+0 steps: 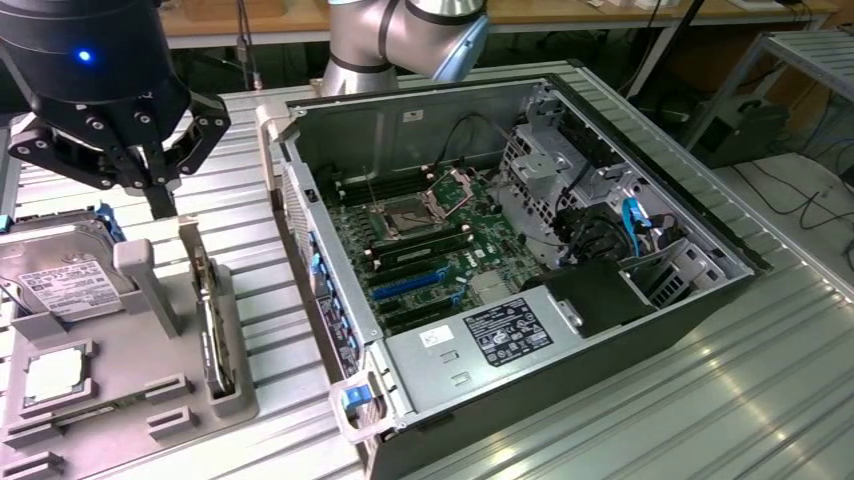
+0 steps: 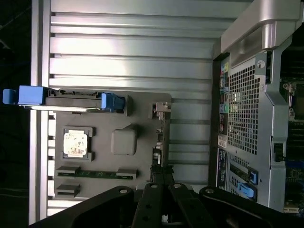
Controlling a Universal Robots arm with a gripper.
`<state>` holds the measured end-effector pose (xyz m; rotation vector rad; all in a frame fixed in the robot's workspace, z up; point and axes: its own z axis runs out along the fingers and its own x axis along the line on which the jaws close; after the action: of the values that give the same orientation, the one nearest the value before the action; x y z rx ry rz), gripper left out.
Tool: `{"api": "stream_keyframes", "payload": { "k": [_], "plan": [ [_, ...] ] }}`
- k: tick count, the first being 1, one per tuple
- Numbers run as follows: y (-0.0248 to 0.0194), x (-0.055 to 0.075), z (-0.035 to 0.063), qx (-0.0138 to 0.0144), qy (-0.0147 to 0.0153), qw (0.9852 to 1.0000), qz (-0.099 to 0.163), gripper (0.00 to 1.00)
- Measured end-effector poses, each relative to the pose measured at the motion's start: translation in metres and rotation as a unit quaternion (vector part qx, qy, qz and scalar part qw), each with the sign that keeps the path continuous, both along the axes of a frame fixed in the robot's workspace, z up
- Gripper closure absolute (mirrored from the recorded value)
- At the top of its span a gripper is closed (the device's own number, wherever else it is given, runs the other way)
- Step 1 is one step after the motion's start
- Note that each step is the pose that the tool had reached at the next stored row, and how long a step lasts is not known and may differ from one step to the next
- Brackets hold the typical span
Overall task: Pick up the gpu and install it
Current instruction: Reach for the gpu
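The gpu (image 1: 214, 325) stands on edge in a slot at the right side of the grey holder tray (image 1: 147, 340), its thin edge facing up. In the wrist view the gpu (image 2: 160, 142) is a narrow strip along the tray's side nearest the computer. My gripper (image 1: 160, 203) hangs above the tray's far end, a little back from the gpu and apart from it. Its black fingers (image 2: 153, 190) are shut together with nothing between them, in line with the card's edge.
The tray also holds a hard drive (image 1: 60, 272) with blue rails (image 2: 111, 101), a square CPU chip (image 2: 75, 143) and a memory stick (image 2: 95, 174). The open computer case (image 1: 667, 210) lies to the exterior view's right, motherboard (image 1: 441, 250) exposed. All rest on a ribbed metal table (image 1: 694, 400).
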<state>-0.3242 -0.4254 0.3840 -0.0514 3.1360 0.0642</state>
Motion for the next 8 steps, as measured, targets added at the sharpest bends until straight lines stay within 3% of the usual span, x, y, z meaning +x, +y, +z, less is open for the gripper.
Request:
{"api": "stream_keyframes", "payload": {
  "k": [8],
  "plan": [
    [0.0000,0.0000,0.0000,0.0000,0.0000,1.0000,0.000,0.89]
  ]
}}
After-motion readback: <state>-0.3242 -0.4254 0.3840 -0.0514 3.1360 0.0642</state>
